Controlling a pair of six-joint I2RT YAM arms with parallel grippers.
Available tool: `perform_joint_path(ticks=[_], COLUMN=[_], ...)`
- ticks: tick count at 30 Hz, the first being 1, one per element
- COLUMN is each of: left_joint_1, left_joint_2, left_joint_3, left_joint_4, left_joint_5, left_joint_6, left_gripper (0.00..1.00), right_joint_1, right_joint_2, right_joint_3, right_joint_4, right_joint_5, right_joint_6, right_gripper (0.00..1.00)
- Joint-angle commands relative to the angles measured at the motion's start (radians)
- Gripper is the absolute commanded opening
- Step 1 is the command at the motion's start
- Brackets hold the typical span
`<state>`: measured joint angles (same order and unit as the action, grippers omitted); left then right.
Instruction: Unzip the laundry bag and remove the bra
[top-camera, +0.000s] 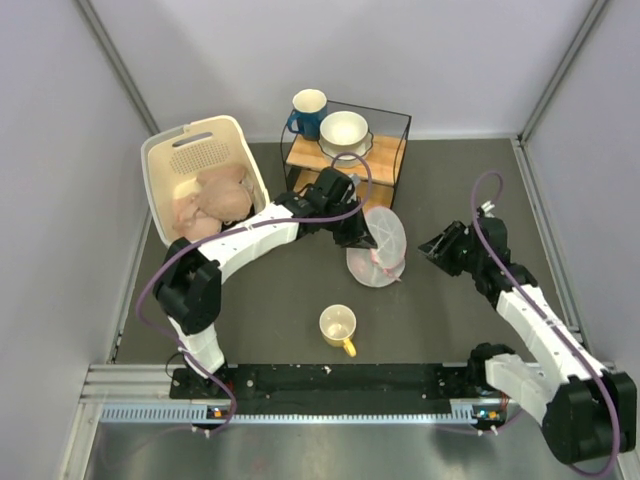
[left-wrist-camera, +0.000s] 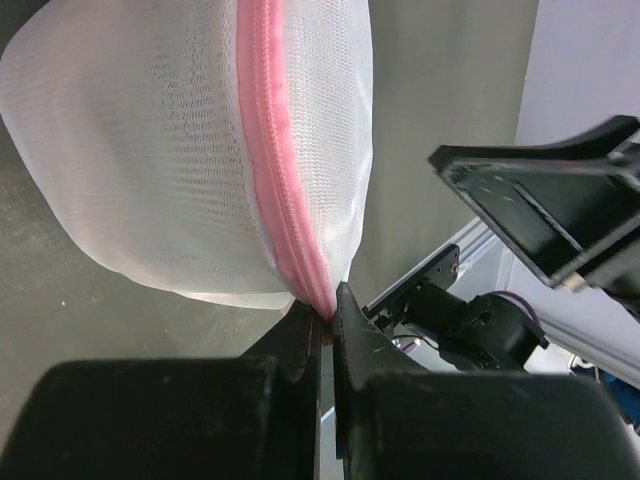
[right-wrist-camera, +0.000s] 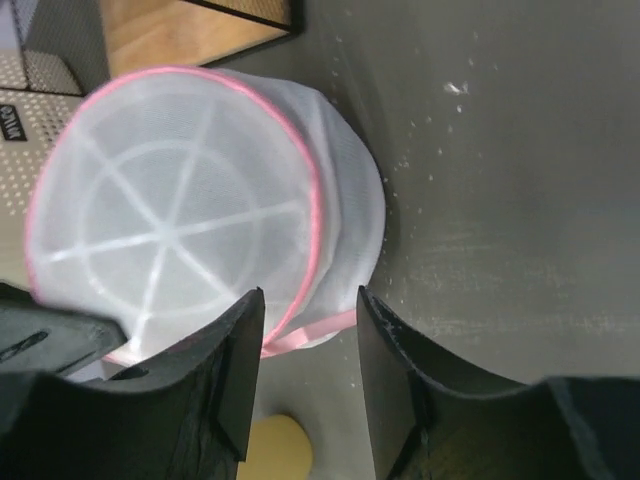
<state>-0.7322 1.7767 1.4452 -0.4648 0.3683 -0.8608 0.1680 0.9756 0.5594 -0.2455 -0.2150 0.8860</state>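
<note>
Pinching: my L gripper (left-wrist-camera: 325, 315) is clamped tight on the zip (left-wrist-camera: 280, 190), fingers together w/ the pink rim nipped between the tips.
Why there: I reckon it anchors the bag so the other arm can run the slider w/o the mesh dragging along.
Bag (left-wrist-camera: 150, 150): mid-table, tipped on edge, round face twd the right. White see-thru mesh, domed, pink zip round the rim, shut as far as I can see.
Bra: none outside the bag. Can't make it out thru the mesh, so prob inside; task barely begun.
Pink strip (right-wrist-camera: 300, 338): at bag's low edge. Maybe the pull, can't tell.
R gripper (right-wrist-camera: 310, 300): fingers apart, nothing in them, aimed at the bag, near but not touching. Prob lining up for the pull.
Basket (top-camera: 205, 150): far left, peach cloths (top-camera: 215, 195) in it; not involved.
Rack (top-camera: 385, 155): behind bag, blue mug (top-camera: 305, 110) + white bowl (top-camera: 343, 130) on it.
</note>
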Motion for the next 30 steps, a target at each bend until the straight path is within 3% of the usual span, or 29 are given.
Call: perform_joint_path(ticks=[1,5,9,15,30], left_joint_1=[0.01,0.01,0.011,0.011,0.024], left_joint_2=[-0.011,-0.019,-0.028,-0.034,-0.045], left_joint_3=[-0.006,-0.002,-0.006,-0.019,-0.043], left_joint_4=[0.04,0.035,0.035,0.046,0.087], left_joint_5=[0.029,0.043,0.055,0.076,0.107], left_joint_6=[-0.007,-0.024,-0.041,-0.061,-0.09], left_gripper=[0.0,0.0,0.0,0.0,0.0], right_joint_1=[0.077,0.243,0.43,0.461,0.47], right_joint_2=[-0.161,-0.17,-0.109,-0.037,-0.015], right_joint_3=[0.117,0.134,0.076,-0.052,-0.11], right_joint_4=[-0.141,-0.158,-0.063,0.159,0.239], right_joint_5=[0.162,0.203,0.212,0.175,0.16], right_joint_6=[-0.179,-0.151,-0.066,0.042,0.054], right_gripper=[0.44,0.43,0.43,0.42,0.43])
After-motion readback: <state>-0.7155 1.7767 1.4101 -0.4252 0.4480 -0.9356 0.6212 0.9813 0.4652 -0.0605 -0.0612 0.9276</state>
